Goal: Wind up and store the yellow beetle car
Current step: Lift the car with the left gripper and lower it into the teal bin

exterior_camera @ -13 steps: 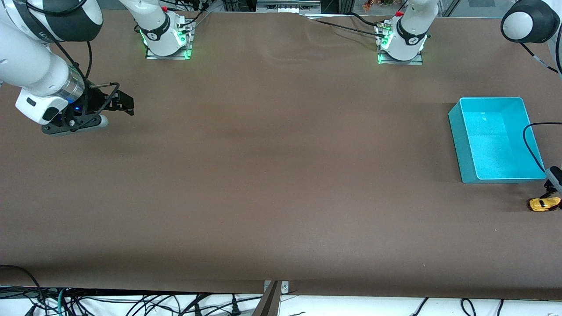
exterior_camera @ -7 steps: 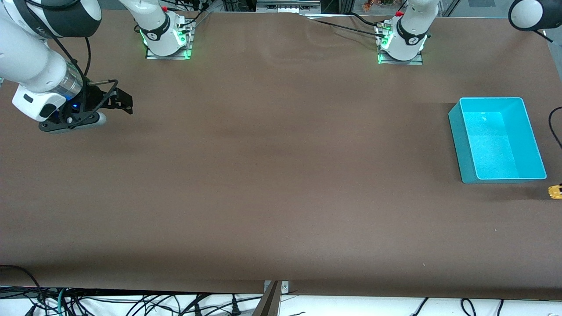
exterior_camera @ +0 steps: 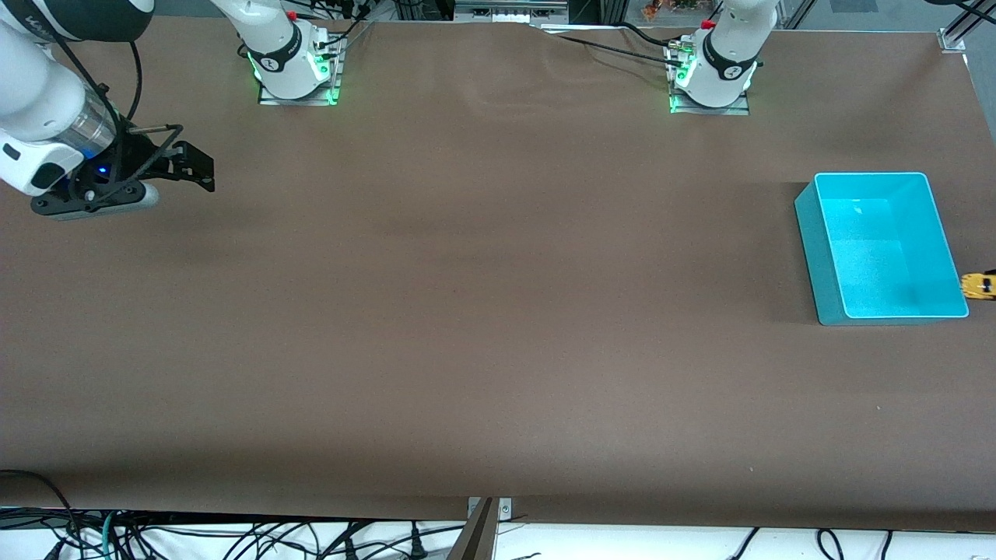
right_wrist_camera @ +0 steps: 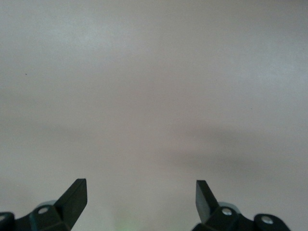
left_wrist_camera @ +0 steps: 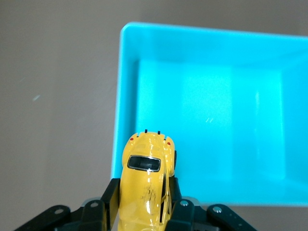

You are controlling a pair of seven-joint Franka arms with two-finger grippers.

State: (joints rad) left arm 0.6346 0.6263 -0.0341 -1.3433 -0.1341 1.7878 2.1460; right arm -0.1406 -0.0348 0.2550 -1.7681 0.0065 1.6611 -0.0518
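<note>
The yellow beetle car (left_wrist_camera: pixel 147 183) is clamped by its sides between the black fingers of my left gripper (left_wrist_camera: pixel 144 204), which is shut on it. Its rounded end hangs over one rim of the turquoise bin (left_wrist_camera: pixel 207 120). In the front view only a bit of the yellow beetle car (exterior_camera: pixel 979 285) shows at the picture's edge, beside the turquoise bin (exterior_camera: pixel 815 249); the left gripper itself is out of that view. My right gripper (exterior_camera: pixel 193 166) waits open over bare table at the right arm's end; in its wrist view the right gripper (right_wrist_camera: pixel 139 195) holds nothing.
The turquoise bin stands at the left arm's end of the brown table (exterior_camera: pixel 482 311), and nothing lies inside it. Both arm bases (exterior_camera: pixel 296 66) are mounted along the table's edge farthest from the front camera. Cables hang below the table's nearest edge.
The left gripper has carried the car up from the table nearer the front camera to the bin's rim. The right arm has drawn back toward its own end of the table.
</note>
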